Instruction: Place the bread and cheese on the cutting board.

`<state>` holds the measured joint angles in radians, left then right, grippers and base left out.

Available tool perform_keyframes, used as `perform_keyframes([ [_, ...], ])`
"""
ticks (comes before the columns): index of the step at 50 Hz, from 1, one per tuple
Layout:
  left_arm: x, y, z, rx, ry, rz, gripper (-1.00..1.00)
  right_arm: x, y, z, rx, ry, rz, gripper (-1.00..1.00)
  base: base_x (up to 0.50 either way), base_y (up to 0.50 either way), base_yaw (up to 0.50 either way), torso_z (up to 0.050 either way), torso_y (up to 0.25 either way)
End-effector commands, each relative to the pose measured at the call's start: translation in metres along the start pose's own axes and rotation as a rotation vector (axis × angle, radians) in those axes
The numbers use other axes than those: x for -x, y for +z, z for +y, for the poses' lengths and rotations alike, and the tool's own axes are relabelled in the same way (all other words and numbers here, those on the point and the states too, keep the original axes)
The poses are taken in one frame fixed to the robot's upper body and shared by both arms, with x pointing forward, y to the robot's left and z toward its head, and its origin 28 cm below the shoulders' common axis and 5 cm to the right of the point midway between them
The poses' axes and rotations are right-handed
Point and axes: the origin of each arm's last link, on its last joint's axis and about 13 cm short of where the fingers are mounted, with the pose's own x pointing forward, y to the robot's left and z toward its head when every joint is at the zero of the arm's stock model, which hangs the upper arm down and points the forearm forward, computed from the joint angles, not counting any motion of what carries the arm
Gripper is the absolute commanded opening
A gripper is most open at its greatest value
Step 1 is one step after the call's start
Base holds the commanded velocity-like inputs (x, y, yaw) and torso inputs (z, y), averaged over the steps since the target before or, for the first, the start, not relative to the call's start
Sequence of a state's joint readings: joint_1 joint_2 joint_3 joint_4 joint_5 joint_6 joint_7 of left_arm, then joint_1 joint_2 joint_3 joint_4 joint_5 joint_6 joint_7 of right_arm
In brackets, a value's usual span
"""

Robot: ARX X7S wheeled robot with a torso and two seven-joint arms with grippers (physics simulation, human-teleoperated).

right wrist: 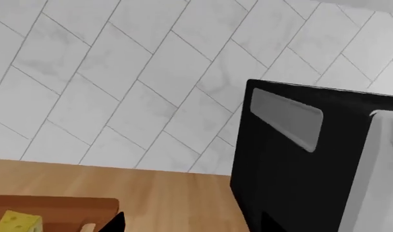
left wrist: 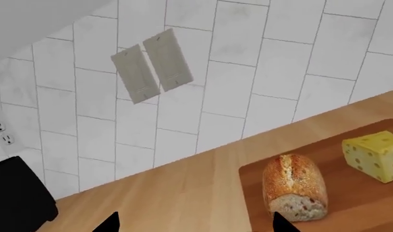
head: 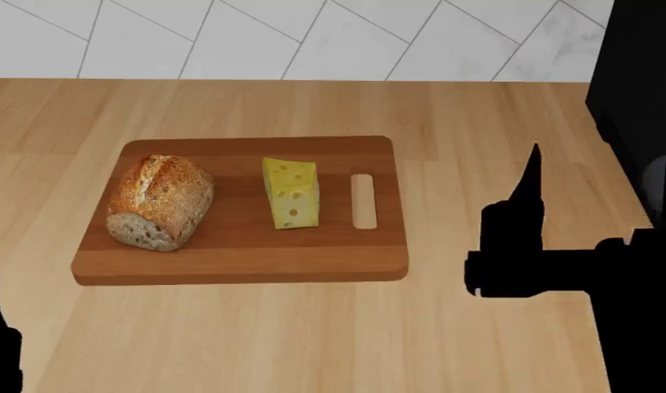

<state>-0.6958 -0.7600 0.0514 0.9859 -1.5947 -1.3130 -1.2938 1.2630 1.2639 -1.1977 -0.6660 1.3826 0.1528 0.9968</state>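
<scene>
The brown striped cutting board (head: 240, 255) lies in the middle of the wooden counter, its slot handle toward the right. On its left part rests the bread (head: 160, 201) (left wrist: 294, 187), a golden speckled loaf. The cheese (head: 291, 192) (left wrist: 375, 154), a yellow holed wedge, stands on the board near the slot, and a corner of it shows in the right wrist view (right wrist: 16, 223). My left gripper (left wrist: 196, 224) is open over bare counter beside the board's bread end, holding nothing. My right gripper (right wrist: 191, 223) (head: 526, 196) is open and empty, to the right of the board.
A black appliance (head: 639, 82) (right wrist: 312, 164) stands at the counter's right end, close to my right arm. The white tiled wall (head: 310, 37) runs along the back, with switch plates (left wrist: 151, 65) and a socket (left wrist: 1, 133). Another black object (left wrist: 19, 193) sits by the wall.
</scene>
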Motion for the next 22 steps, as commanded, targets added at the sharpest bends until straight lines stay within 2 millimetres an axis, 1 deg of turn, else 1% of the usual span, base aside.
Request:
perform_keyframes([
  [1,-0.023,0.03,0.029,0.02,0.11,-0.062,1.0,-0.016,0.072,-0.023,0.015,0.056,-0.066,1.0,0.0,0.0,0.0,0.0,0.0],
  [2,-0.052,0.034,0.047,0.076,0.157,-0.005,1.0,-0.017,0.076,-0.024,0.013,0.066,-0.065,1.0,0.0,0.0,0.0,0.0,0.0],
  [3,-0.07,0.034,0.06,0.102,0.163,0.011,1.0,-0.018,0.079,-0.025,0.012,0.072,-0.063,1.0,0.0,0.0,0.0,0.0,0.0],
  [4,-0.071,0.034,0.061,0.119,0.02,0.001,1.0,-0.019,0.083,-0.026,0.014,0.076,-0.064,1.0,0.0,0.0,0.0,0.0,0.0],
  [5,-0.071,0.034,0.061,0.125,-0.082,0.0,1.0,-0.019,0.085,-0.026,0.014,0.08,-0.064,1.0,0.0,0.0,0.0,0.0,0.0],
  [7,-0.071,0.034,0.061,0.092,-0.074,-0.007,1.0,-0.021,0.094,-0.027,0.011,0.094,-0.068,1.0,0.0,0.0,0.0,0.0,0.0],
  [9,-0.072,0.034,0.061,0.102,-0.068,-0.015,1.0,-0.023,0.102,-0.028,0.025,0.098,-0.077,1.0,0.0,0.0,0.0,0.0,0.0],
  [14,-0.072,0.034,0.06,0.128,-0.045,-0.052,1.0,-0.027,0.131,-0.031,0.026,0.107,-0.136,1.0,0.0,0.0,0.0,0.0,0.0],
  [15,-0.072,0.034,0.06,0.125,-0.048,-0.051,1.0,-0.027,0.133,-0.031,0.025,0.109,-0.137,1.0,0.0,0.0,0.0,0.0,0.0],
  [18,-0.072,0.034,0.061,0.119,-0.095,-0.055,1.0,-0.037,0.143,-0.031,0.036,0.124,-0.138,1.0,0.0,0.0,0.0,0.0,0.0],
  [22,-0.072,0.034,0.061,0.12,-0.121,-0.06,1.0,-0.046,0.151,-0.031,0.046,0.138,-0.13,1.0,0.0,0.0,0.0,0.0,0.0],
])
